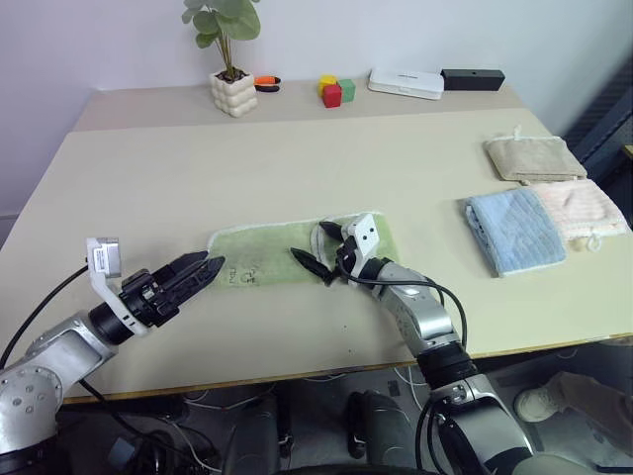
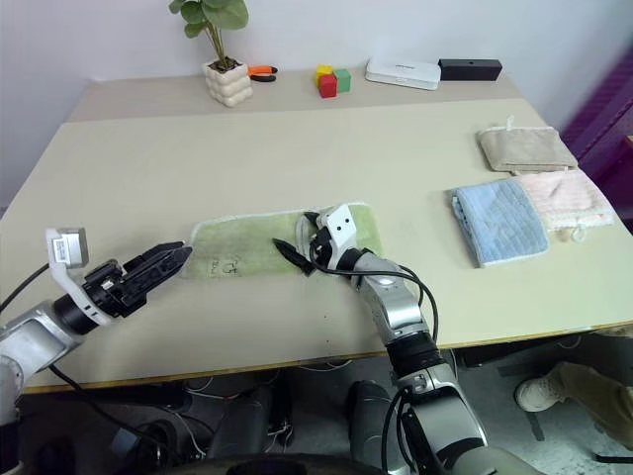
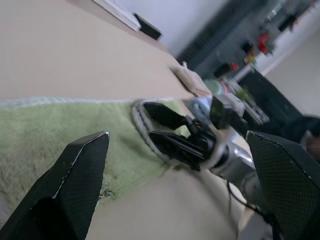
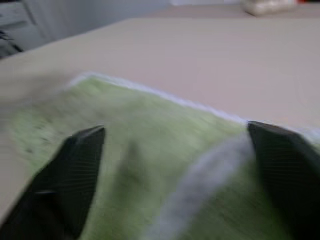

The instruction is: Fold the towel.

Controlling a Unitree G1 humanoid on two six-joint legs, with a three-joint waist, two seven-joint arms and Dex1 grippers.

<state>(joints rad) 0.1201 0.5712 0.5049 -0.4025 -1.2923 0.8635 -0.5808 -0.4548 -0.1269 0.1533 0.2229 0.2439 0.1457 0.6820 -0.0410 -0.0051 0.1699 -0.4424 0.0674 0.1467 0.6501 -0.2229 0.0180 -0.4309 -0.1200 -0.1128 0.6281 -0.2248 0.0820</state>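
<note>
The light green towel (image 1: 267,252) lies as a long strip across the middle of the table (image 1: 148,178), with a small dark mark (image 1: 242,277) near its left end. My right gripper (image 1: 312,245) hovers low over the towel's right half, its fingers spread open and nothing between them. In the right wrist view the towel (image 4: 125,165) and its whitish edging spread out beneath the open gripper (image 4: 175,127). My left gripper (image 1: 213,262) points at the towel's left end from just off the cloth; the left wrist view shows its fingers (image 3: 75,185) wide apart and empty.
Three folded towels sit at the right: beige (image 1: 534,158), light blue (image 1: 514,230), pink (image 1: 579,208). Along the back stand a potted plant (image 1: 233,92), an orange-handled tool (image 1: 265,82), coloured blocks (image 1: 334,91), a white box (image 1: 406,82) and a black box (image 1: 473,78).
</note>
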